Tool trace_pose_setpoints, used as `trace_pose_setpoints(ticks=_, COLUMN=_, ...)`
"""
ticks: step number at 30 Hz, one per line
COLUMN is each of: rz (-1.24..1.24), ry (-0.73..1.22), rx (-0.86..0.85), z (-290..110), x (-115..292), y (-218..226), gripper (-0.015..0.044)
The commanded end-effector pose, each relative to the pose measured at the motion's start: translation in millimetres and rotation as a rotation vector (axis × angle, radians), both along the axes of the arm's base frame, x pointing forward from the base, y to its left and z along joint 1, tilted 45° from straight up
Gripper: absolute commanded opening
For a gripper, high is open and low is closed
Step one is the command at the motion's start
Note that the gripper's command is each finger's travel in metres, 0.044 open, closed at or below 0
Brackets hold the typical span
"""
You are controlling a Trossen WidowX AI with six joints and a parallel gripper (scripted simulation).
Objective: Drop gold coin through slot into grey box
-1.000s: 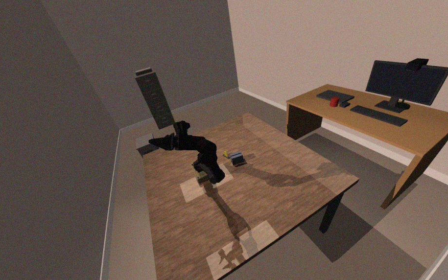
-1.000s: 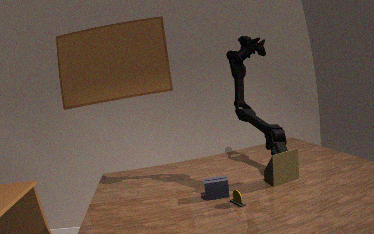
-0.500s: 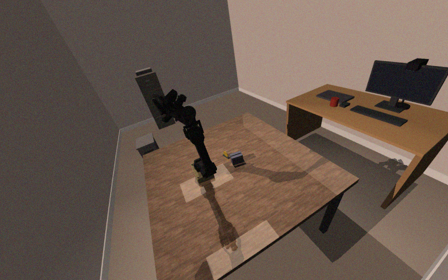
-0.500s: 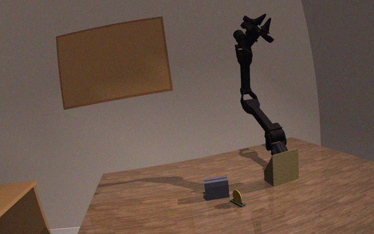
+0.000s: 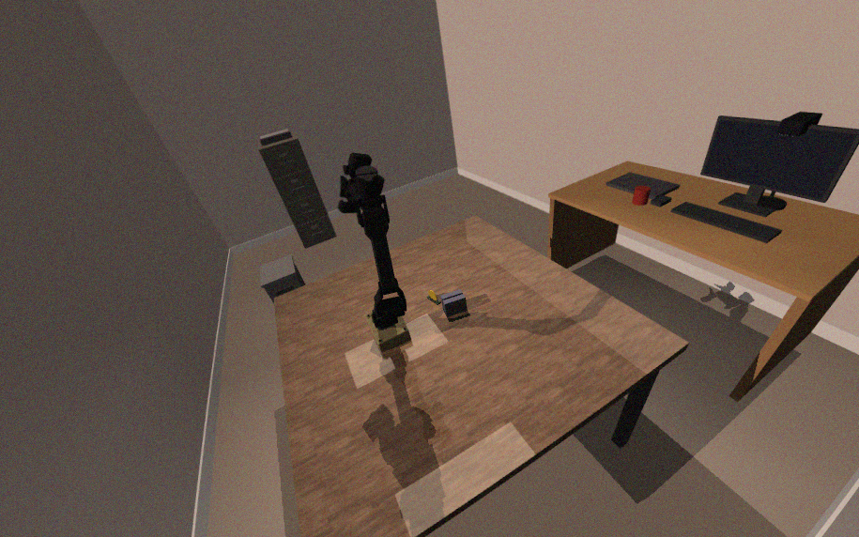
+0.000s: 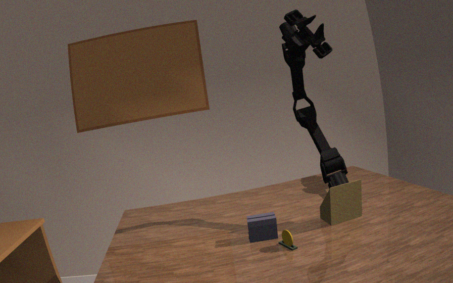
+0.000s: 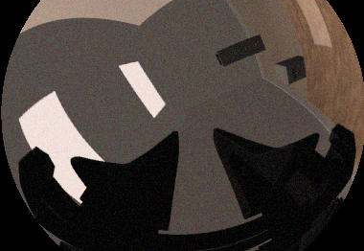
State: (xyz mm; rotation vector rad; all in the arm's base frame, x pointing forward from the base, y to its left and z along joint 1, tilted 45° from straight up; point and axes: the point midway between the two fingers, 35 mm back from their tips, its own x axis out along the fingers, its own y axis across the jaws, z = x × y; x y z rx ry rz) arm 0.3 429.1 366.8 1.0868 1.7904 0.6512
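The gold coin point(image 6: 286, 237) point(image 5: 433, 295) stands on edge in its dark-green holder on the wooden table point(image 6: 397, 239) point(image 5: 519, 360). The grey box point(image 6: 262, 228) point(image 5: 453, 304), with a slot in its lid, sits right beside it. My arm is stretched almost straight up from its base. My gripper point(image 6: 315, 25) point(image 7: 196, 134) is far above the table, away from both coin and box. Its fingers stand partly apart with nothing between them. The wrist view looks mostly at the grey walls, with a strip of floor and the table's edge; the coin does not show there.
The arm's olive base block point(image 6: 342, 202) point(image 5: 391, 334) stands behind the box. A filing cabinet point(image 5: 297, 190) point(image 7: 239, 51) and a small grey crate point(image 5: 280, 273) point(image 7: 293, 68) are on the floor past the table. A desk point(image 5: 820, 246) with a monitor is at the right.
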Motion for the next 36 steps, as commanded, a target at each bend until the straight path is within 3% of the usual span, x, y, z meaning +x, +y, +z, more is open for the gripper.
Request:
trace_pose_setpoints(ticks=1, rz=-0.147, ry=0.001, rx=-0.172, z=-58, x=41, y=9, gripper=0.0161)
trace_pose_setpoints(ticks=10, rz=-0.452, ry=-0.011, rx=-0.548, z=-178, x=125, y=-15, gripper=0.0161)
trace_pose_setpoints(ticks=21, rz=-0.801, ry=-0.052, rx=-1.080, z=-306, x=207, y=-122, gripper=0.0161)
trace_pose_setpoints(ticks=33, rz=-1.000, ry=-0.135, rx=-1.750, z=-383, x=232, y=-291, gripper=0.0161)
trace_pose_setpoints(ticks=36, rz=-1.001, ry=-0.141, rx=-1.790, z=-385, x=232, y=-300, gripper=0.0161)
